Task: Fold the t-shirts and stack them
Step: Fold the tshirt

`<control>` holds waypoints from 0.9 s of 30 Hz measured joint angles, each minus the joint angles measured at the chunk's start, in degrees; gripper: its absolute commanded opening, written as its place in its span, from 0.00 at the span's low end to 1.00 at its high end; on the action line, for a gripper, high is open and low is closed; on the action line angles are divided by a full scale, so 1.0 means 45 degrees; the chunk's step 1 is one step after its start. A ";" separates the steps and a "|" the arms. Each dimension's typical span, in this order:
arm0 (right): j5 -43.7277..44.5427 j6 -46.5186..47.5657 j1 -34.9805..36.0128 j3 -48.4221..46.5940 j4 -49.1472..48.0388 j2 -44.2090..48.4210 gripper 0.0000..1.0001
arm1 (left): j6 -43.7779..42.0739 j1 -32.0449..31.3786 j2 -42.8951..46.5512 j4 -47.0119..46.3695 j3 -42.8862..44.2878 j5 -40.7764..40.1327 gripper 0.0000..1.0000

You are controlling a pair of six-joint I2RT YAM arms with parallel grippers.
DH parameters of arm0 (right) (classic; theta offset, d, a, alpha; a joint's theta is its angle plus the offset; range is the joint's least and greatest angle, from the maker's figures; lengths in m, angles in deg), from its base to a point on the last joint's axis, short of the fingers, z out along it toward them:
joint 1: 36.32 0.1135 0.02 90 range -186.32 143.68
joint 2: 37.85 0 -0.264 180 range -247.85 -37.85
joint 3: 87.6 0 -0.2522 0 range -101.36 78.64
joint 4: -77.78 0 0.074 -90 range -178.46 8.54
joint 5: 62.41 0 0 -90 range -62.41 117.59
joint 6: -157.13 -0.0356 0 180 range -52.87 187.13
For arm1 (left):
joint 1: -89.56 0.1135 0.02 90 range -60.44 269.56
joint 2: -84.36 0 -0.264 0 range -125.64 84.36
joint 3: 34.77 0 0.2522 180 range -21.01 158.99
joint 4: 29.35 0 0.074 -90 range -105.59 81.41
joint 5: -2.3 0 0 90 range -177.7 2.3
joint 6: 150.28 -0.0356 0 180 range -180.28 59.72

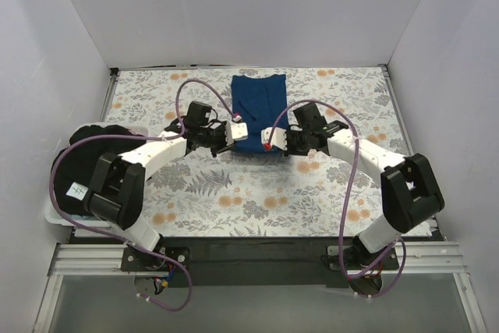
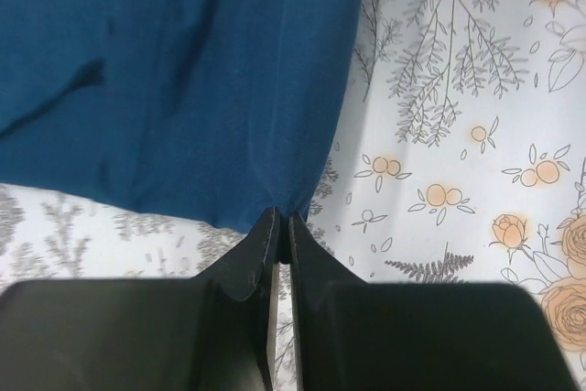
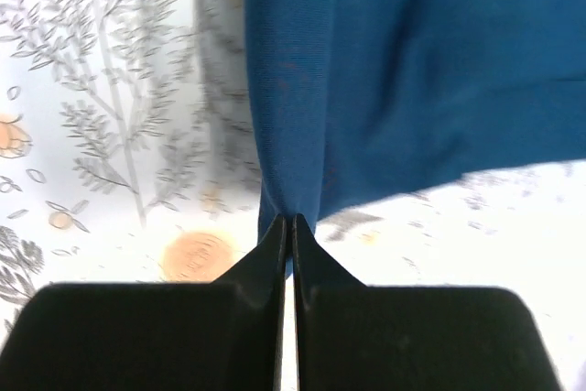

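Observation:
A plain royal blue t-shirt (image 1: 257, 107) lies folded into a long strip on the floral cloth, running from the back edge toward the arms. My left gripper (image 1: 238, 135) is shut on its near left corner; in the left wrist view the blue cloth (image 2: 183, 80) is pinched at my gripper's tips (image 2: 282, 222). My right gripper (image 1: 270, 139) is shut on the near right corner; the right wrist view shows the blue cloth (image 3: 394, 70) pinched at my gripper's tips (image 3: 289, 224). A black t-shirt (image 1: 82, 163) is heaped at the left edge with a small white tag (image 1: 78, 189).
The white floral cloth (image 1: 234, 193) covers the table. The black heap sits in a pale bin (image 1: 56, 216) at the left edge. White walls stand close on three sides.

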 measured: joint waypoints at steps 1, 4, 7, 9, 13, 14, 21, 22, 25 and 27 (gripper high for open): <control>0.0019 0.0000 -0.0053 -0.0267 0.0141 0.0248 0.01 | 0.0024 0.0019 0.0185 0.0175 0.0185 0.0029 0.00; 0.0078 0.0049 -0.0019 -0.0816 0.0568 0.1025 0.01 | 0.0024 0.0073 0.0801 0.0685 0.0457 0.0083 0.00; 0.0136 0.0151 0.0151 -0.0937 0.1122 0.1651 0.01 | -0.0049 0.0073 0.1511 0.1399 0.0461 0.0238 0.00; 0.0165 0.0160 0.0355 -0.0937 0.1724 0.2021 0.01 | -0.0068 0.0015 0.1953 0.1987 0.0466 0.0398 0.00; 0.0495 0.0078 0.1331 -0.0476 0.2871 0.3317 0.01 | 0.0073 -0.0364 0.2948 0.4046 0.0559 0.0976 0.00; 0.0554 0.0000 0.1749 -0.0345 0.3254 0.3789 0.01 | 0.0092 -0.0481 0.3269 0.4765 0.0588 0.1151 0.00; 0.0656 -0.0874 0.3876 -0.0908 0.5542 0.5790 0.01 | 0.1205 -0.0738 0.6499 0.7883 0.0597 0.1977 0.00; 0.0729 -0.0913 0.3871 -0.1073 0.5659 0.5712 0.01 | 0.1462 -0.0738 0.6756 0.8009 0.0641 0.1991 0.00; 0.0869 -0.0835 0.3813 -0.1399 0.5741 0.5139 0.01 | 0.2035 -0.0699 0.6649 0.7951 0.0908 0.1957 0.00; 0.0855 -0.0685 0.3609 -0.1481 0.5741 0.4556 0.01 | 0.2244 -0.0505 0.6120 0.7698 0.1025 0.1923 0.00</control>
